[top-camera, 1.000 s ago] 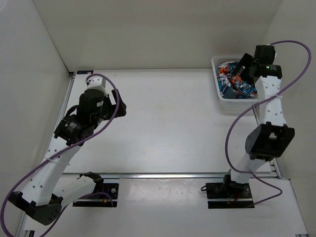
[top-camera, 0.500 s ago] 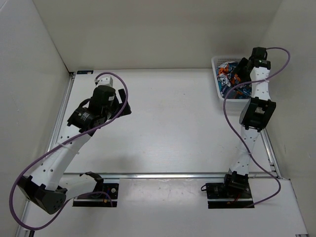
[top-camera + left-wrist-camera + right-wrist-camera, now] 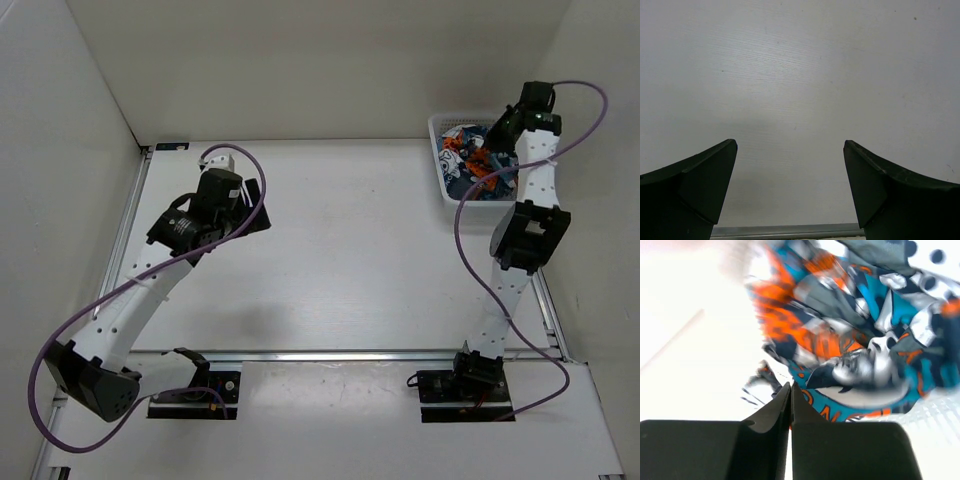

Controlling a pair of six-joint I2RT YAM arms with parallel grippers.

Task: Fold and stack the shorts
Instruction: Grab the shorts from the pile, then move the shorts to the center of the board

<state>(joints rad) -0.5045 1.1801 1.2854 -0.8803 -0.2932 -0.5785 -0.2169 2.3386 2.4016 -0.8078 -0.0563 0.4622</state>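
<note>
The shorts (image 3: 468,166) lie bunched in a white mesh basket (image 3: 446,202) at the table's back right. In the right wrist view the shorts (image 3: 850,335) fill the upper right of the frame with orange, teal, navy and white print. My right gripper (image 3: 791,385) is shut, its tips pinching the near edge of the cloth. From above, the right gripper (image 3: 497,136) reaches down into the basket. My left gripper (image 3: 256,214) hovers over the left half of the table, apart from the shorts. In its wrist view the left gripper (image 3: 790,146) is open over bare white table.
The basket's perforated wall (image 3: 939,254) shows behind the cloth. A metal rail (image 3: 340,354) runs along the table's near edge, and the same rail (image 3: 785,230) shows between the left fingers. White walls close in the back and both sides.
The right gripper went from open to shut down in the basket, and the cloth there has shifted. The left arm has reached a little farther right over the table, its gripper still open.
</note>
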